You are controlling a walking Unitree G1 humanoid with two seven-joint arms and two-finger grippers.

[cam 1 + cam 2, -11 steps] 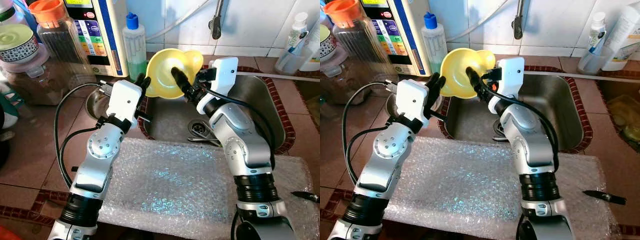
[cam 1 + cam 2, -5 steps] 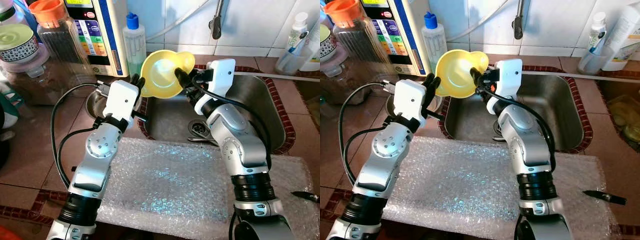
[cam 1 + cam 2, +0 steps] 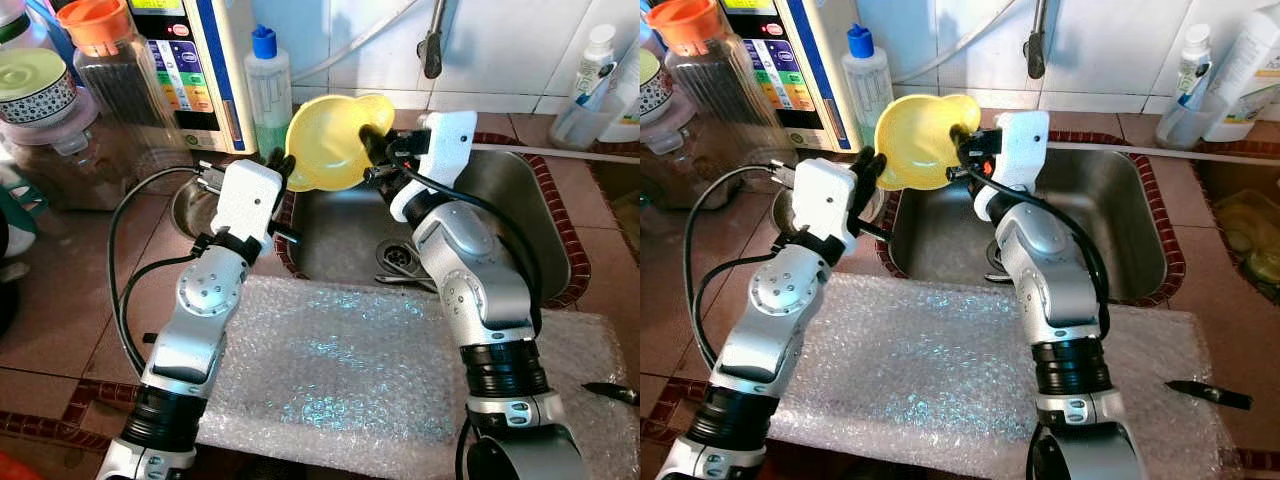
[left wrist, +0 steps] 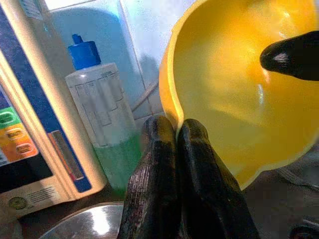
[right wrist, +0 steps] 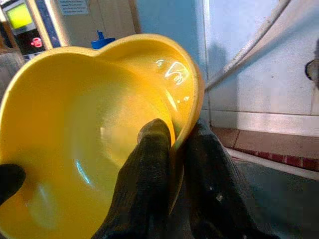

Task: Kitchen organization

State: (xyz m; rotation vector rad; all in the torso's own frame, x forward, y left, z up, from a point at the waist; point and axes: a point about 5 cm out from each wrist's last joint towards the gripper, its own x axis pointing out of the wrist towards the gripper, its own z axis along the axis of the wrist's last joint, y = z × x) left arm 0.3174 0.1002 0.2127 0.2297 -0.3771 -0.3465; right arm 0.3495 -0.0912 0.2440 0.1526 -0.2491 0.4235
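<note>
Over the far-left corner of the steel sink [image 3: 520, 215], both arms meet at one item. Bubble wrap sheet [image 3: 340, 365] covers the counter in front of the basin. Yellow bowl [image 3: 330, 140] is held tilted in the air, above the sink edge, just in front of the blue-capped bottle [image 3: 268, 85]. Right gripper [image 5: 172, 149] is clamped on the bowl's rim, one finger inside and one outside. Left gripper [image 4: 174, 144] pinches the opposite rim, fingers pressed close together on the edge. A black pen [image 3: 1210, 393] lies on the counter, far right.
</note>
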